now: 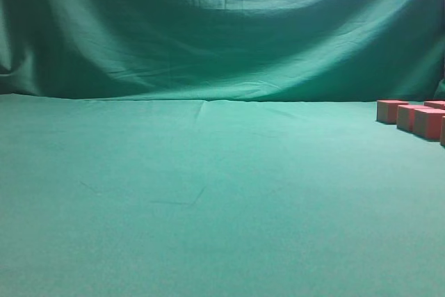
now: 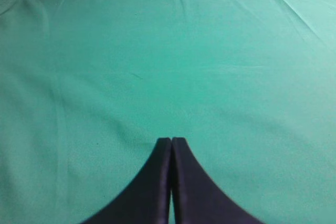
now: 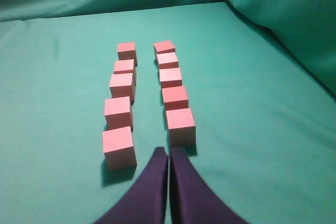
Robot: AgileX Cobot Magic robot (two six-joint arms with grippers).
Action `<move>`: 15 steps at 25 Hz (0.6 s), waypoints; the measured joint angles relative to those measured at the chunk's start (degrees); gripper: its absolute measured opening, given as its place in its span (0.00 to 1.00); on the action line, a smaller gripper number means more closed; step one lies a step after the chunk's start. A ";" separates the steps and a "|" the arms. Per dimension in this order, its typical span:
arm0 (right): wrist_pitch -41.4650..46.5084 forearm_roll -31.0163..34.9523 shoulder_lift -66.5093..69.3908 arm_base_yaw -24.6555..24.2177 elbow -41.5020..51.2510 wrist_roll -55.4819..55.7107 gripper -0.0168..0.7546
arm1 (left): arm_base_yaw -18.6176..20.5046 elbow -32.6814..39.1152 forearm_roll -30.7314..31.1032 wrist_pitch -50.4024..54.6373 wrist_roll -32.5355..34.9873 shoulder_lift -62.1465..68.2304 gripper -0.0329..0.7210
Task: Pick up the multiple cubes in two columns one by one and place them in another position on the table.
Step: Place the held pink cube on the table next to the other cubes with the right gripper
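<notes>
In the right wrist view, several pink cubes stand in two columns on the teal table (image 3: 252, 129). The nearest left cube (image 3: 119, 146) and nearest right cube (image 3: 181, 124) lie just ahead of my right gripper (image 3: 169, 150), which is shut and empty, its tips between the two columns. The farthest cubes (image 3: 126, 52) sit near the backdrop. In the exterior view a few cubes (image 1: 417, 117) show at the far right edge of the table (image 1: 208, 193). My left gripper (image 2: 171, 140) is shut and empty over bare cloth. Neither arm shows in the exterior view.
A draped green cloth backdrop (image 1: 222, 26) rises behind the table. In the right wrist view it folds up close on the right (image 3: 283, 24). The cloth has slight wrinkles (image 1: 188, 203).
</notes>
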 joint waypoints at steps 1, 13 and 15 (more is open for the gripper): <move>0.00 0.00 0.00 0.00 0.00 0.00 0.02 | 0.00 0.00 0.00 0.00 0.00 0.00 0.04; 0.00 0.00 0.00 0.00 0.00 0.00 0.02 | 0.00 0.00 0.00 0.00 0.00 0.00 0.04; 0.00 0.00 0.00 0.00 0.00 0.00 0.02 | 0.00 0.00 0.00 0.00 0.00 0.00 0.04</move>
